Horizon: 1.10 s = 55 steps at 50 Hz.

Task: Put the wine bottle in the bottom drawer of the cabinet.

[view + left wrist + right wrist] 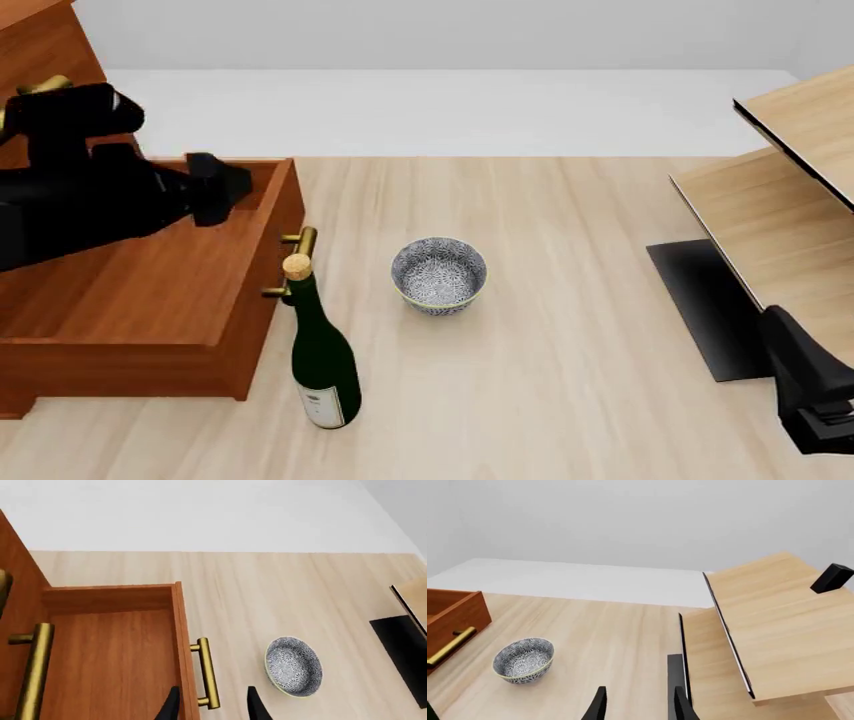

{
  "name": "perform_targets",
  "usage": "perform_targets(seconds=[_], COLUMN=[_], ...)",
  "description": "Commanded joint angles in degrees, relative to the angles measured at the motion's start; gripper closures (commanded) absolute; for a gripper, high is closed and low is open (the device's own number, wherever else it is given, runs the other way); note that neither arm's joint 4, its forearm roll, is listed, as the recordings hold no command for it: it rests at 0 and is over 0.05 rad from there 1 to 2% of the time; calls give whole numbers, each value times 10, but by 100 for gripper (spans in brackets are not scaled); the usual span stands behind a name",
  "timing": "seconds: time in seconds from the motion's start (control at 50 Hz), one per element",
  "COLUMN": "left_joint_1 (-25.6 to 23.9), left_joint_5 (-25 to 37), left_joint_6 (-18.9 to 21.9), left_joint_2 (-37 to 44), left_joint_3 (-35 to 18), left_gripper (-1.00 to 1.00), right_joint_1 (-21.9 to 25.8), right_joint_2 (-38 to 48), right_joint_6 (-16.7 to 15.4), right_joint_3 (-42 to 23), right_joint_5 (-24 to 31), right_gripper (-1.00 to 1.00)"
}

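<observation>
Only the front view shows the wine bottle (324,368) standing beside the open bottom drawer (160,290); wrist views show both jaws apart, empty.

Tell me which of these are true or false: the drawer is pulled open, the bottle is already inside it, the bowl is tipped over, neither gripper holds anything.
1. The large reddish-brown wooden bottom drawer is pulled open. True.
2. The tall dark green glass wine bottle lies inside the drawer. False: it stands upright on the table, just outside the drawer's front.
3. The blue-and-white patterned bowl is tipped over. False: it sits upright, empty.
4. Neither gripper holds anything. True: the left gripper and right gripper both show open, empty fingers.
</observation>
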Motion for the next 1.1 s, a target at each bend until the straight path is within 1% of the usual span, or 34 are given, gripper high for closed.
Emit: perform_targets(seconds=[0.02, 0.06, 0.08, 0.12, 0.16, 0.22, 0.3, 0.32, 0.34, 0.36, 0.38, 0.4, 0.42, 0.46, 0.48, 0.5, 0.52, 0.54, 0.56, 0.58, 0.6, 0.62, 0.66, 0.7, 0.74, 0.76, 0.8, 0.82, 0.9, 0.96, 1.0, 1.04, 1.08, 1.1], left_joint_1=[16, 0, 6, -3, 1, -8, -4, -3, -8, -25, -43, -49, -37, -24, -30, -49, -52, -45, -56, -67, -80, -81, -78, -83, -82, -78, -93, -92, -109, -111, -133, -139, -145, -151], left_joint_5=[24, 26, 33, 39, 37, 41, 42, 40, 36, 29, 27, 30, 31, 33, 32, 33, 38, 42, 44, 46, 52, 57, 61, 67, 68, 68, 72, 74, 77, 82, 85, 87, 84, 84], left_joint_6=[36, 36, 36, 57, 78, 71, 82, 92, 88, 77, 88, 82, 72, 83, 77, 51, 36, 39, 50, 46, 52, 48, 17, 17, 31, 27, 45, 44, 79, 76, 96, 102, 122, 125], left_joint_2=[-76, -108, -114, -139, -167, -198, -219, -226, -242, -275, -291, -312, -315, -302, -318, -349, -351, -347, -360, -371, -378, -374, -385, -386, -396, -399, -413, -415, -421, -417, -413, -409, -400, -402], left_joint_3=[-17, -14, -15, -14, -13, -12, 2, 6, 13, 21, 24, 26, 28, 30, 32, 35, 35, 35, 39, 40, 42, 46, 53, 60, 66, 70, 72, 74, 76, 76, 76, 75, 79, 79], left_gripper=[-100, -100, -100, -100, -100, -100, -100, -100, -100, -100, -100, -100, -100, -100, -100, -100, -100, -100, -100, -100, -100, -100, -100, -100, -100, -100, -100, -100, -100, -100, -100, -100, -100, -100], right_joint_1=[1, 2, 2, 2, 3, 5, 6, 6, 7, 7, 8, 8, 8, 9, 9, 10, 10, 9, 10, 9, 9, 10, 10, 11, 12, 12, 12, 12, 14, 15, 15, 14, 14, 14], right_joint_2=[7, 6, 5, 3, 4, 7, 7, 7, 8, 7, 6, 6, 6, 6, 8, 8, 6, 6, 5, 5, 4, 4, 5, 8, 9, 11, 12, 12, 18, 19, 18, 19, 18, 18], right_joint_6=[-1, 0, 0, 0, 0, 0, 0, 0, -1, -1, 0, -1, 0, -1, 0, 0, 0, 0, 0, 0, 0, 0, 0, 0, 0, 0, -1, 0, -1, 0, -1, -1, -1, -1], right_joint_3=[-2, -2, -2, -3, -2, -2, -3, -3, -2, -2, -2, -3, -3, -3, -2, -2, -2, -2, -2, -2, -2, -1, -1, 1, 2, 2, 2, 2, 4, 5, 4, 4, 5, 4], right_joint_5=[-6, -6, -5, -3, -3, -6, -7, -7, -8, -7, -7, -7, -7, -7, -8, -8, -7, -6, -6, -5, -5, -5, -6, -10, -12, -13, -15, -15, -21, -22, -21, -21, -21, -20], right_gripper=[-100, -100, -100, -100, -100, -100, -100, -100, -100, -100, -100, -100, -100, -100, -100, -100, -100, -100, -100, -100, -100, -100, -100, -100, -100, -100, -100, -100, -100, -100, -100, -100, -100, -100])
